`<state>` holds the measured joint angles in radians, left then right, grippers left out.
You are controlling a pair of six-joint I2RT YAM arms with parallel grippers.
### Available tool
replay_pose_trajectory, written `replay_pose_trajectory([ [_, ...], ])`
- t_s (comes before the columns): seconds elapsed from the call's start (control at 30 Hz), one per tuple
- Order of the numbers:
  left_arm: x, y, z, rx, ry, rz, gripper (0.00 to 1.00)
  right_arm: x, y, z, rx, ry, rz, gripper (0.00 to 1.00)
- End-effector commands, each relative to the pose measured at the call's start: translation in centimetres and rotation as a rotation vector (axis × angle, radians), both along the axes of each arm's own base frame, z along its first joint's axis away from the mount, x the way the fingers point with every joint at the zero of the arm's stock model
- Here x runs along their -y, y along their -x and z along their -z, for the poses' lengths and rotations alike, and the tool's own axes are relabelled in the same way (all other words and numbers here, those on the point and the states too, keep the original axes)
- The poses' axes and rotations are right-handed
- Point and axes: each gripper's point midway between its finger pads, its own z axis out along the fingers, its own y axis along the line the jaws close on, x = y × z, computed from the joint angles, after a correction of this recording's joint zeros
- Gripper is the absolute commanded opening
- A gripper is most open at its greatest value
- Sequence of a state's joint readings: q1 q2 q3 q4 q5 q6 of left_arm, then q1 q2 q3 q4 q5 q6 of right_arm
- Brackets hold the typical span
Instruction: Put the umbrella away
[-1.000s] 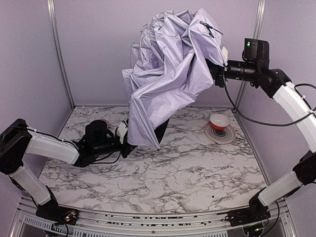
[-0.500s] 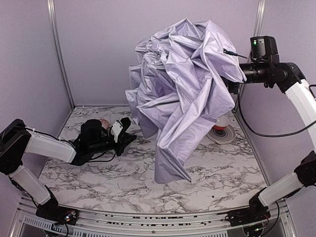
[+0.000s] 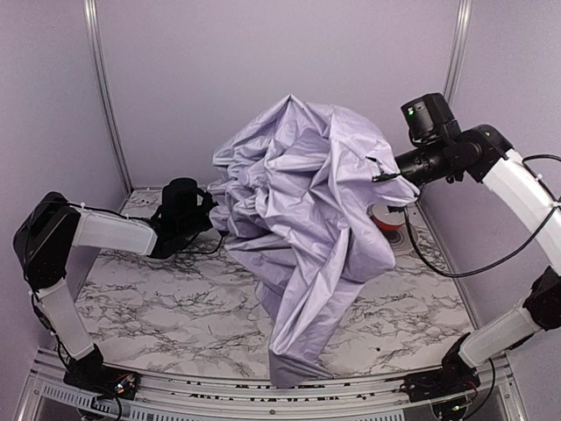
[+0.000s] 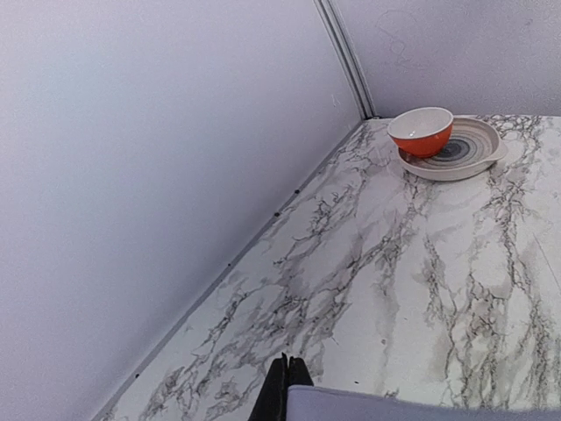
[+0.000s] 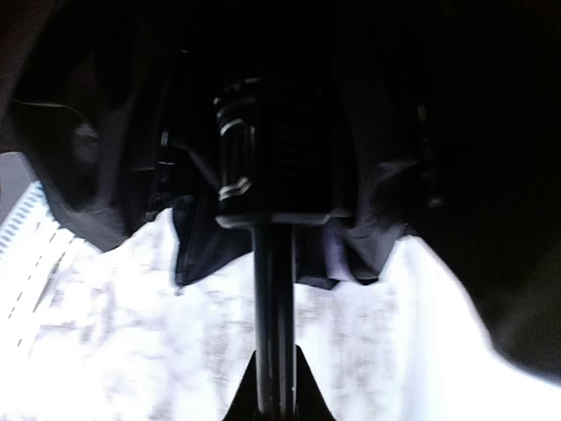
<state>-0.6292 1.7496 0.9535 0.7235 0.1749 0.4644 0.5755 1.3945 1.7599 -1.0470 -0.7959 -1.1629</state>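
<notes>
The umbrella (image 3: 307,219) hangs lower than before, its fabric now trailing to the table's (image 3: 175,307) near edge. The right gripper (image 5: 276,399) stays clamped on the shaft (image 5: 273,298). The left gripper (image 4: 285,395) has moved up to the canopy's left side, fingers pressed together. Can't tell if it's caught any fabric.

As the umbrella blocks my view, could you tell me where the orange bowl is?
The orange bowl sits on the striped plate in the far right corner, half hidden by the umbrella in the top view.
</notes>
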Motion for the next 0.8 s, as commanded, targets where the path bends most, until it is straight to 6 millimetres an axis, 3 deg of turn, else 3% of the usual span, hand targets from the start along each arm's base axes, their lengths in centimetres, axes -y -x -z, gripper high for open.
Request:
replay_pose_trajectory([
  [0.0, 0.5, -2.0, -1.4, 0.068, -0.035, 0.013, 0.0, -2.5, 0.3, 5.8, -0.179, 0.068, 0.015, 0.0],
  [0.1, 1.2, -2.4, -1.1, 0.077, -0.046, 0.036, 0.0, -3.5, 0.1, 9.1, -0.291, 0.083, 0.04, 0.0],
  [0.2, 2.0, -2.6, -0.8, 0.071, -0.043, 0.072, 0.0, -5.2, 1.3, 12.8, -0.403, 0.141, 0.027, 0.0],
  [0.33, 2.8, -2.3, 0.0, 0.058, -0.045, 0.115, 0.0, -7.3, 4.0, 20.6, -0.54, 0.353, 0.065, 0.0],
  [0.47, 3.3, -2.0, 1.2, 0.063, -0.074, 0.144, 0.0, -7.3, 6.8, 27.3, -0.768, 0.543, 0.074, 0.0],
  [0.6, 4.3, -2.0, 3.1, 0.085, -0.132, 0.158, 0.0, -7.0, 7.8, 30.5, -0.872, 0.594, 0.079, 0.0],
  [0.77, 4.9, -4.2, 4.6, 0.084, -0.157, 0.103, 0.0, -7.0, 5.9, 31.3, -0.902, 0.586, 0.115, 0.0],
])
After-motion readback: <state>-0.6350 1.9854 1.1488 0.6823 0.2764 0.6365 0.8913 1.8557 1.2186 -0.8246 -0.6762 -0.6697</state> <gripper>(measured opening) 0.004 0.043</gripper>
